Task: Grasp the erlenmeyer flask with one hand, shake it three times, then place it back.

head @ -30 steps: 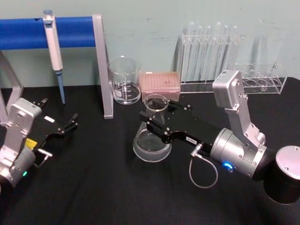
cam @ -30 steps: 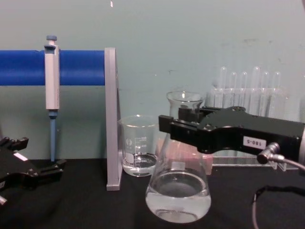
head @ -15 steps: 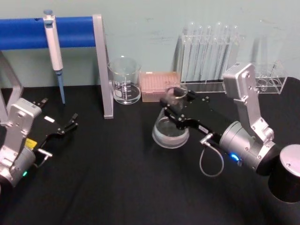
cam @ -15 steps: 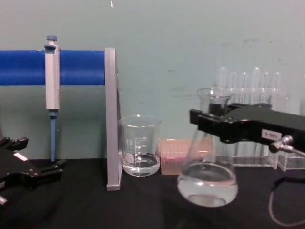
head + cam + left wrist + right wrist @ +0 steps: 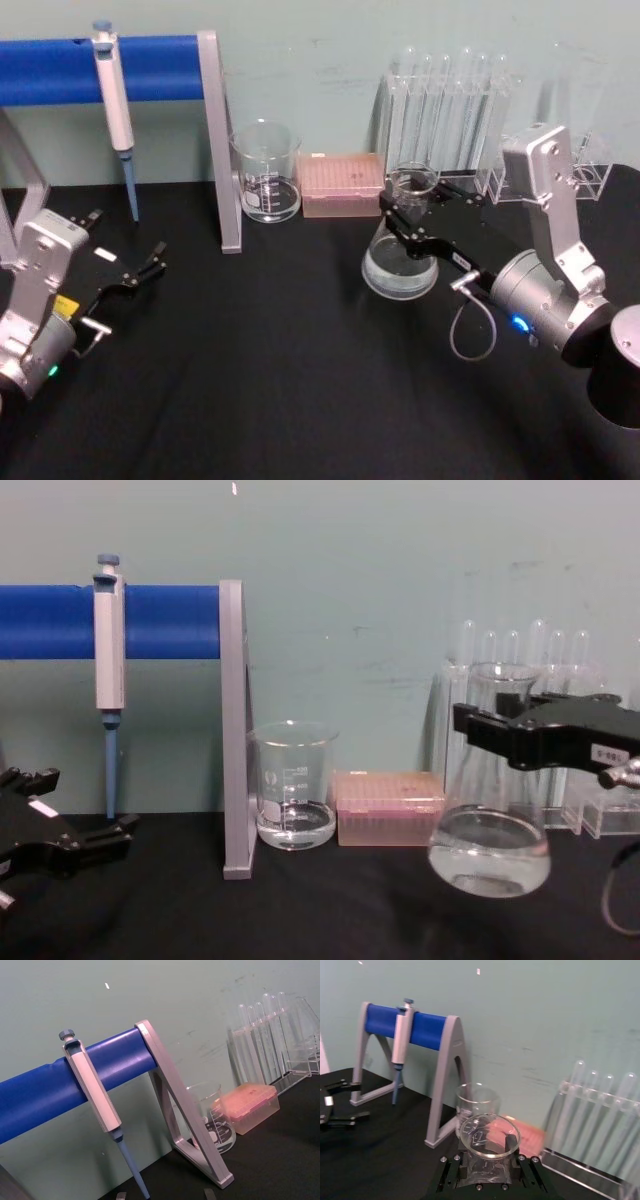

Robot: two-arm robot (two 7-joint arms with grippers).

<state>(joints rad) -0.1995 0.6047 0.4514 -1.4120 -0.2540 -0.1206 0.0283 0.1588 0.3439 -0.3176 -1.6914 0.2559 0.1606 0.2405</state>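
Right hand (image 5: 497, 730) enters from 3 o'clock, closed on neck of flask (image 5: 490, 845). Flask slightly tilted, base looks raised off bench (image 5: 300, 910), little clear liquid pooled in bottom. Test tubes (image 5: 540, 650) behind flask, toward 2 o'clock. Tip box (image 5: 388, 808) near centre, just at flask's 9 o'clock; beaker (image 5: 294, 785) beside box, also 9 o'clock side. Stand (image 5: 233, 730) left of beaker, pipette (image 5: 108, 650) hanging on its blue bar at 10 o'clock. Left hand (image 5: 60, 845) idle at 8 o'clock, fingers (image 5: 105, 832) apart.
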